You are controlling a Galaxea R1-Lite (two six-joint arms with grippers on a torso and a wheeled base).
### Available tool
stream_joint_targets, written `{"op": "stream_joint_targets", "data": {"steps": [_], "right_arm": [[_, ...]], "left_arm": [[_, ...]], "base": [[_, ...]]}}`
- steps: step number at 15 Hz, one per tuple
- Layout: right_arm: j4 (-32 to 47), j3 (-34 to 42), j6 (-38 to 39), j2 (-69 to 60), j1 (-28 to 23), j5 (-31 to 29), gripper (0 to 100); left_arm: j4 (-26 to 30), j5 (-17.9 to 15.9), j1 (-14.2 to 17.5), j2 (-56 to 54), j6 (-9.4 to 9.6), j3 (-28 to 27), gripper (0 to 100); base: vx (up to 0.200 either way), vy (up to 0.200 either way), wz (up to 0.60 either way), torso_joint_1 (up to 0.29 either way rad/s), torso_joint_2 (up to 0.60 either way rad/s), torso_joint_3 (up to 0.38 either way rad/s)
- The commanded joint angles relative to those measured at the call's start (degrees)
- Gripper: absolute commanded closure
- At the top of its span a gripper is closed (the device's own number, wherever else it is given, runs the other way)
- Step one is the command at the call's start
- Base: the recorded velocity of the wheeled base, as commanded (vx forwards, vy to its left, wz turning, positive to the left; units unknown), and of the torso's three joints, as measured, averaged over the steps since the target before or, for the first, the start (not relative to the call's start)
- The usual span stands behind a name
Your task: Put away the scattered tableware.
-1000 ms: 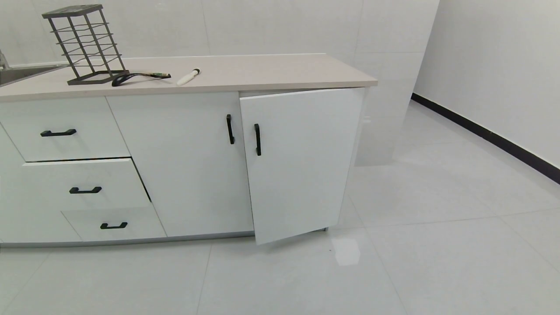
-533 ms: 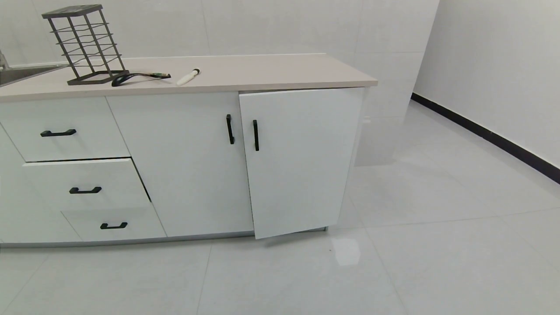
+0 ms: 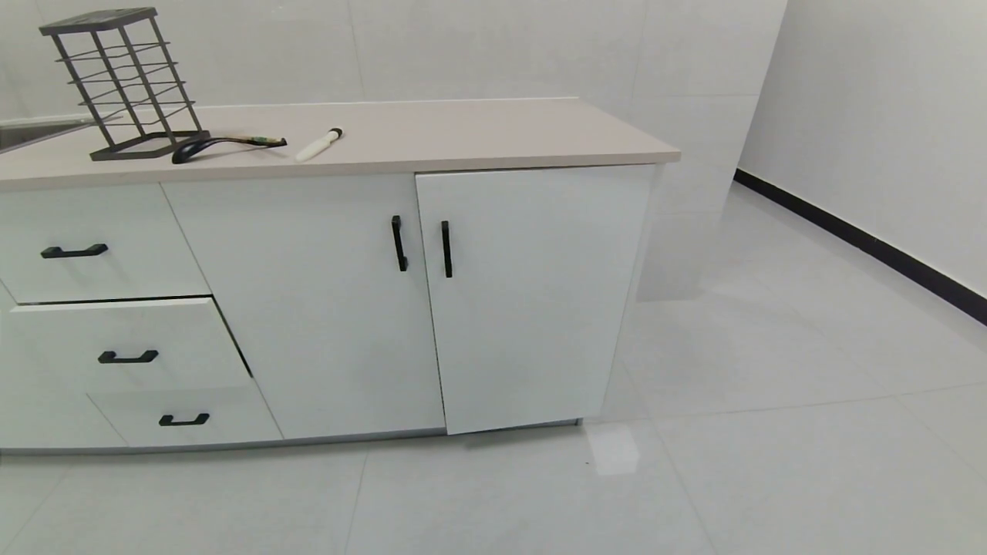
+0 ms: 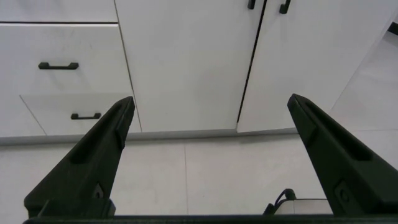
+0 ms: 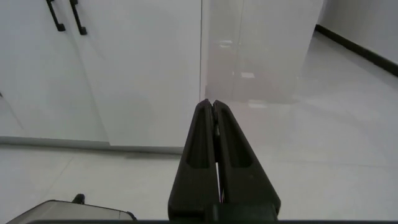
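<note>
On the counter [image 3: 478,131] in front of you, from the left: a dark wire rack [image 3: 123,81] stands upright, a black utensil [image 3: 224,144] lies with its head at the rack's base, and a white utensil [image 3: 318,144] with a black end lies just to its right, apart from both. Below, the left cabinet door sits closed, the right one slightly ajar. Your left gripper [image 4: 211,102] faces the cabinet with fingers spread wide, holding nothing. Your right gripper [image 5: 212,104] hangs above the floor [image 5: 323,155], fingers pressed together and empty.
</note>
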Motion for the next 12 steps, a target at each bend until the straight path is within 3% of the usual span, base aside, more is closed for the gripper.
{"op": "stream_joint_targets", "data": {"steps": [1,4,5,7,9,12], "right_arm": [[-0.04,0.00,-1.09,0.19,-0.02,-0.14,100],[0.40,0.00,-1.00,0.19,-0.11,-0.32,100],[0.75,0.00,-1.18,0.19,-0.11,-0.32,100],[2.86,0.00,-2.15,0.19,-0.02,-5.42,100],[3.66,-0.09,-0.30,0.19,-0.02,-6.38,100],[3.66,-0.09,-0.21,0.19,-0.02,-6.38,100]], "left_arm": [[0.00,0.00,0.00,0.00,-0.02,0.00,0],[0.00,0.00,0.00,0.00,0.25,0.00,0],[0.00,0.00,0.00,0.00,0.33,0.00,0],[0.00,-0.08,0.00,0.00,0.33,0.00,0],[0.00,-0.08,0.00,0.00,0.33,0.00,0],[0.00,0.00,0.00,0.00,0.16,0.00,0]], "base": [[0.200,0.000,0.00,0.002,0.00,0.002],[0.200,0.200,0.00,-0.001,0.00,0.002],[0.000,0.200,0.00,0.007,0.01,0.002],[0.000,0.200,0.60,0.005,0.00,0.000],[0.000,0.200,0.60,0.005,0.00,0.000],[0.000,0.200,0.00,0.001,0.00,0.004]]}}
